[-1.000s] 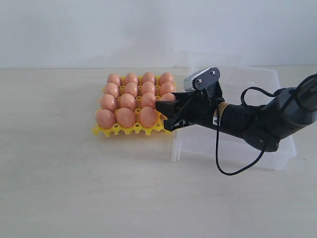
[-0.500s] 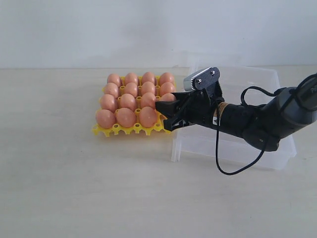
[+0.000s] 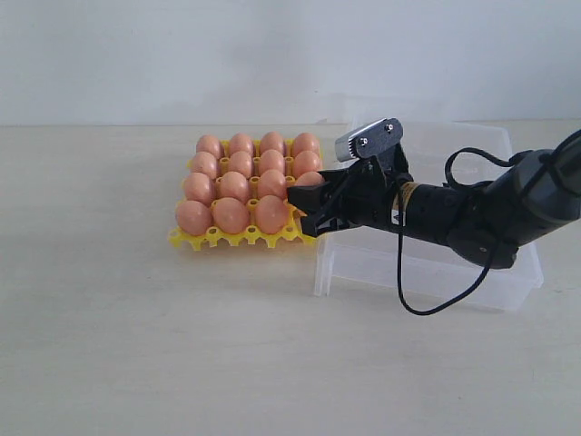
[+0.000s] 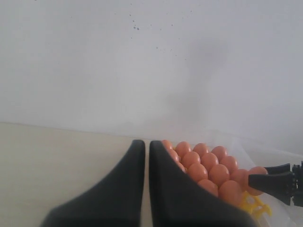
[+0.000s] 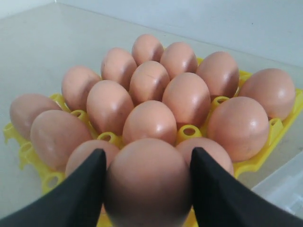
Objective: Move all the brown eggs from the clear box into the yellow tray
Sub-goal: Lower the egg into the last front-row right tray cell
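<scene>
The yellow tray (image 3: 238,239) sits left of centre, its cups filled with brown eggs (image 3: 233,186). My right gripper (image 3: 300,213) reaches over the tray's near right corner. In the right wrist view that gripper (image 5: 147,152) is shut on one brown egg (image 5: 147,187), which sits low over the corner cup with a black finger on each side. The exterior view hides this egg behind the fingers. The clear box (image 3: 472,272) lies under my right arm, and no eggs show in it. My left gripper (image 4: 147,144) is shut on nothing and faces the tray from a distance.
The pale tabletop (image 3: 136,345) spreads in front and to the left. A black cable (image 3: 413,304) hangs from the right arm over the box's front wall. A white wall (image 3: 272,54) stands behind the table.
The right arm's wrist has risen very slightly. The egg stays between the fingers over the same corner of the tray.
</scene>
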You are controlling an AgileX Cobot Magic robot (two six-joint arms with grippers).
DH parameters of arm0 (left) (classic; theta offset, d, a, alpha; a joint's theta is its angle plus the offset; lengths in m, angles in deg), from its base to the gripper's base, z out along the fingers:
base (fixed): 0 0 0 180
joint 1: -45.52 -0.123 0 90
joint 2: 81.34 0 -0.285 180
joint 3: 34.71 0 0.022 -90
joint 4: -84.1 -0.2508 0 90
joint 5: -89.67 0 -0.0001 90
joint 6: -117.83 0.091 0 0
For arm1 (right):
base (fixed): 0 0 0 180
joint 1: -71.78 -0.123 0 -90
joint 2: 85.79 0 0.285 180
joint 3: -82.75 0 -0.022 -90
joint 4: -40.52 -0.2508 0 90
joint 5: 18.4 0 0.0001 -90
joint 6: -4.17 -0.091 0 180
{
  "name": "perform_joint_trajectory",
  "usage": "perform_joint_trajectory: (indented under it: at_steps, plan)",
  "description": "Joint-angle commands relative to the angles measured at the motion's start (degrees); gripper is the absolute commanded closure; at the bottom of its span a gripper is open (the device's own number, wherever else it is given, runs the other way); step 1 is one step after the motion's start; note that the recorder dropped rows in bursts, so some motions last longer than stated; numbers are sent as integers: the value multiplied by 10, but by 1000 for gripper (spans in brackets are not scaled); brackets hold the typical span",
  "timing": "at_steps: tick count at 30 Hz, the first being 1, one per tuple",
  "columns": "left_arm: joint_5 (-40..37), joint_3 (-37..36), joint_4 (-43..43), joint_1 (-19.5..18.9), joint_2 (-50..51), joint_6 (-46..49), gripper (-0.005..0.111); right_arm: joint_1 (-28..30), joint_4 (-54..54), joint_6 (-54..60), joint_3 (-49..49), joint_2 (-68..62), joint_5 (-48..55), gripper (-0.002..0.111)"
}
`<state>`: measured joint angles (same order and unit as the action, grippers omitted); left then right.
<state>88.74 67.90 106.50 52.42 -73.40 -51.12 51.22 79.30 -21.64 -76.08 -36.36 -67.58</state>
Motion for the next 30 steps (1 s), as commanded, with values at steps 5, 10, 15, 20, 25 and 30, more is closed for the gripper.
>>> perform_joint_trajectory:
  at_steps: [5,10,15,20,25,30]
  plan:
    - [9,2,5,3,-2,-4,103,0,27,-11,5,-2,49,64]
    - [9,2,5,3,-2,-4,103,0,35,-11,5,-2,66,63]
    - [9,2,5,3,-2,-4,103,0,36,-26,5,-2,74,53]
    - [9,2,5,3,-2,-4,103,0,28,-26,5,-2,74,53]
    - [9,2,5,3,-2,-4,103,0,24,-21,5,-2,70,53]
    - [9,2,5,3,-2,-4,103,0,-17,-4,5,27,71,53]
